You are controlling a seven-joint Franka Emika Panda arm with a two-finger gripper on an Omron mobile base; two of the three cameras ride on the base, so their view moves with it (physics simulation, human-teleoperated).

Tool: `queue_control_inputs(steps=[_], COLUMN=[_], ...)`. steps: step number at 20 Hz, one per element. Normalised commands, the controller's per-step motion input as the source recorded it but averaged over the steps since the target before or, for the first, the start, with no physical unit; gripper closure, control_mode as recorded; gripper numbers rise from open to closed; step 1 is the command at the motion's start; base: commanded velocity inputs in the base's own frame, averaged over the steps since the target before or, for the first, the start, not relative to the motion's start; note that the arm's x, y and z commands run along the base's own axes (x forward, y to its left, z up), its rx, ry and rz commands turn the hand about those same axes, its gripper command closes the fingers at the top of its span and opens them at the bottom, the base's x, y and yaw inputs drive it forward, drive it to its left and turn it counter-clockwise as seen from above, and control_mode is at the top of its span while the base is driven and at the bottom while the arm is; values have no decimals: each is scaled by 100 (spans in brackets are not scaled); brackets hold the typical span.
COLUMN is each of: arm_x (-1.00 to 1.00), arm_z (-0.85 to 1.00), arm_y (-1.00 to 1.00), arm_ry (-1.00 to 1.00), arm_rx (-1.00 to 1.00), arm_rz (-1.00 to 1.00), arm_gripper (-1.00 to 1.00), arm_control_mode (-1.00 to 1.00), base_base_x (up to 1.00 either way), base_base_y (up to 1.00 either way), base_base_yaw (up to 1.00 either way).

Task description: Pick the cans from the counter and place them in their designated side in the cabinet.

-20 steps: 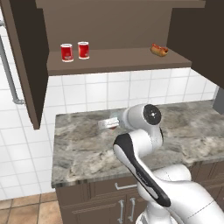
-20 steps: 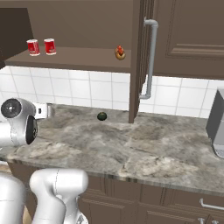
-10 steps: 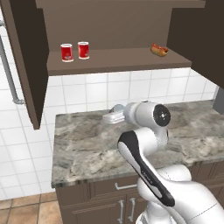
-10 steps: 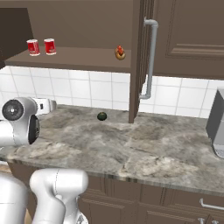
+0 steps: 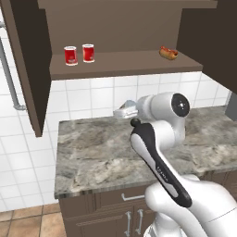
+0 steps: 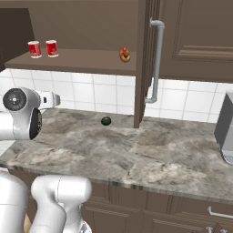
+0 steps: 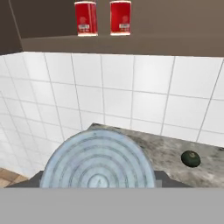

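Note:
My gripper (image 5: 124, 111) (image 6: 54, 99) hangs over the back of the counter (image 5: 97, 155), near the tiled wall, shut on a short can. The hand view shows that can's blue-grey ringed top (image 7: 98, 161), with dark fingers (image 7: 168, 180) at its sides. Two red cans (image 5: 70, 55) (image 5: 88, 53) stand side by side at the left end of the cabinet shelf (image 5: 125, 62), up and to the left of the gripper. These same cans (image 7: 86, 17) (image 7: 120, 16) sit along the top edge of the hand view.
A hot dog (image 5: 168, 53) lies at the shelf's right end. A dark green fruit (image 6: 105, 120) rests on the counter by the wall. An open cabinet door (image 5: 25, 65) hangs at left, another with a long handle (image 6: 156, 59) at right. A grey appliance (image 6: 225, 132) stands far right.
The gripper has lifted off the counter with the can and climbed a little toward the wall and shelf. The red cans, hot dog and fruit have stayed put.

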Motion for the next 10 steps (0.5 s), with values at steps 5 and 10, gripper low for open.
queue_control_inputs(steps=[5, 10], arm_x=[0, 1], arm_z=[27, 25], arm_y=[-3, -2], arm_ry=[-4, -6], arm_rx=[-1, 0], arm_rz=[3, 3], arm_gripper=[100, 100], arm_control_mode=[-100, -100], base_base_x=[0, 0], base_base_y=[0, 0], base_base_yaw=[0, 0])
